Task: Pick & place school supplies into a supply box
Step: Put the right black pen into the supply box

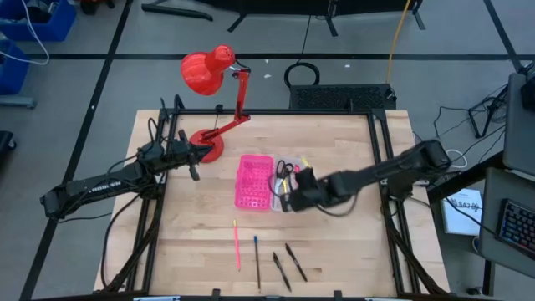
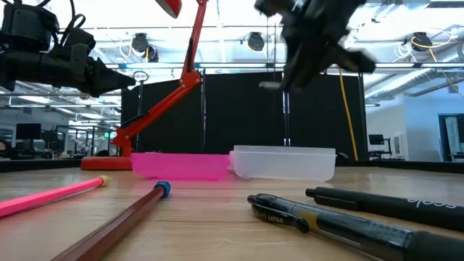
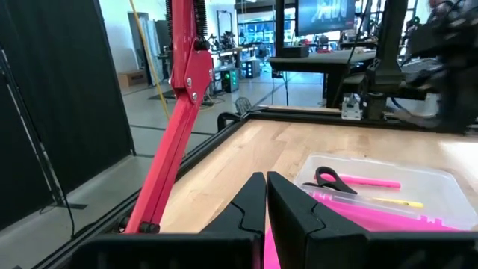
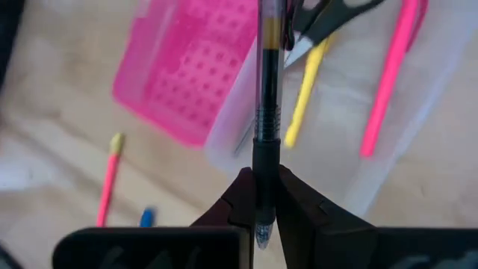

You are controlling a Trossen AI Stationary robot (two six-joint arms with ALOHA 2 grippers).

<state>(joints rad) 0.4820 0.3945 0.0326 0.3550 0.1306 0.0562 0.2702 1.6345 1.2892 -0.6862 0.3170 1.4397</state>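
Observation:
The supply box lies open at mid-table, its pink gridded half (image 1: 253, 181) joined to its clear tray (image 1: 277, 197). In the tray lie black-handled scissors (image 4: 337, 13), a yellow pen (image 4: 305, 93) and a pink pen (image 4: 388, 82). My right gripper (image 1: 287, 194) hovers above the tray's near part, shut on a black pen (image 4: 267, 75). A pink pencil (image 1: 236, 242), a brown pencil (image 1: 257, 263) and two black pens (image 1: 288, 266) lie flat near the table's near edge. My left gripper (image 3: 267, 200) is shut and holds nothing, raised beside the lamp's base. My right gripper pinches the black pen between its two fingers (image 4: 240, 196), at the dark grip section near the writing tip (image 4: 263, 161). The rest of the barrel reaches out past the fingertips, over the clear tray. The pen is lifted clear of the table and the box.
A red desk lamp (image 1: 209, 75) stands on its round base (image 1: 211, 144) at the table's far left, its arm slanting up close to my left gripper. Bare wood lies between the box and the loose pens. Black frame rails (image 1: 378, 142) line the table's sides.

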